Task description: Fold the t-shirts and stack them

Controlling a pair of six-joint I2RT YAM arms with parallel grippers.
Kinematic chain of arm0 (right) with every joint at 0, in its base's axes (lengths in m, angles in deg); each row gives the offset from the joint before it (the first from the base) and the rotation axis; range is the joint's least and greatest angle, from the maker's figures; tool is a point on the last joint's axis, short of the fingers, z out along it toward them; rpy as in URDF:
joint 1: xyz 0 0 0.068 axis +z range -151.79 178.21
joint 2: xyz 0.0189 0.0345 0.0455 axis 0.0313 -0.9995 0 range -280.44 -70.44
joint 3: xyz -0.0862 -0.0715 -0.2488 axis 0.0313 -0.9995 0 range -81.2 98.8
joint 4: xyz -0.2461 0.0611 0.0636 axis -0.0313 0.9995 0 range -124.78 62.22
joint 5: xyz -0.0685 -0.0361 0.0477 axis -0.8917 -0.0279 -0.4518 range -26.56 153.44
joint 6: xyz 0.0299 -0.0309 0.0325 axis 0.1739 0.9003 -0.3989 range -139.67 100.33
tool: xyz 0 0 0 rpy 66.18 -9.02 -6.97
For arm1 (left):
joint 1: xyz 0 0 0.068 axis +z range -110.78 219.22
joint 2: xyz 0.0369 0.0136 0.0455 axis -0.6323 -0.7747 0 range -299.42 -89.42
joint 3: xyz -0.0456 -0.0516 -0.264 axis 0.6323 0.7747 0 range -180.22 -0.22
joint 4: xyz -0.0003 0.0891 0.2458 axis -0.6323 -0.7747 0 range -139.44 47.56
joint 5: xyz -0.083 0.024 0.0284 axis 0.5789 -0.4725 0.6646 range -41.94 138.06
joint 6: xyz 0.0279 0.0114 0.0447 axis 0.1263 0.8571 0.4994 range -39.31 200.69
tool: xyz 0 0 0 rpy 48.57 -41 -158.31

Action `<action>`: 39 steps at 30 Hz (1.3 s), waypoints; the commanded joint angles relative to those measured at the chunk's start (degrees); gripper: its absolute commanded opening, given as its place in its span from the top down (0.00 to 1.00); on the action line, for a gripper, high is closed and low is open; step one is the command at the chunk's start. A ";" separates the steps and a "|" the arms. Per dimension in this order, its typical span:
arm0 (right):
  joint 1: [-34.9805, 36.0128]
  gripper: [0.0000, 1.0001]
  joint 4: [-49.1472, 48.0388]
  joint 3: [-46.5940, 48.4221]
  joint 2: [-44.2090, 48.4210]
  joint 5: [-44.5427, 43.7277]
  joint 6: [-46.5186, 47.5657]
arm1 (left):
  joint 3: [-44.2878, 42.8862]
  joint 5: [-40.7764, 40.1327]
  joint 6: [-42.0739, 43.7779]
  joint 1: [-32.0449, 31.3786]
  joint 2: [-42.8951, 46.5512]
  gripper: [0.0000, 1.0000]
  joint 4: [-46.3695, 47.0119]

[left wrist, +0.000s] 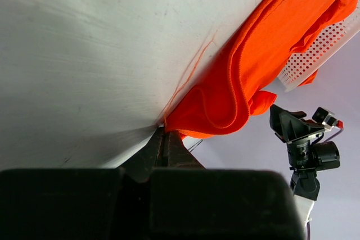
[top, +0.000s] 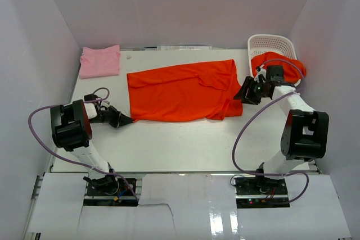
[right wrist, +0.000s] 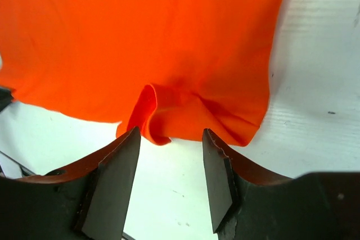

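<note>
While orange t-shirt (top: 180,91) lies spread at frame centre, left gripper (top: 122,120) is clamped on its lower-left corner. Right gripper (top: 247,93) half open, empty, at rumpled lower-right hem. Step, likely: flattening before first fold. Next: right closes on hem, pulls taut.

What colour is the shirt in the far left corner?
The corner shirt is light pink, clearest in the top view.

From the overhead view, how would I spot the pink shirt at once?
Look at the white table, far left corner. The pink t-shirt lies there, folded small. It alone is pale: the spread t-shirt and the draped t-shirt in the basket are bright orange.
</note>
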 commanded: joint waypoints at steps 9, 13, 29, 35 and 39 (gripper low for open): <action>2.80 0.47 3.86 2.84 -5.74 -0.86 2.50 | -0.36 0.85 1.00 0.19 0.48 1.00 0.89; 3.33 0.47 4.48 5.12 -7.68 -1.38 2.50 | -0.36 0.76 0.92 0.19 0.39 1.00 0.89; 6.23 0.39 3.60 4.70 -3.65 -7.01 10.32 | -0.28 1.11 1.18 0.19 -0.05 1.00 1.07; 4.91 0.35 -19.58 -8.57 10.24 8.17 17.25 | -0.45 1.55 1.35 0.19 -0.40 1.00 1.24; 4.30 0.36 -19.17 -5.71 8.41 17.57 22.26 | -0.71 1.99 1.35 0.19 -0.75 1.00 1.60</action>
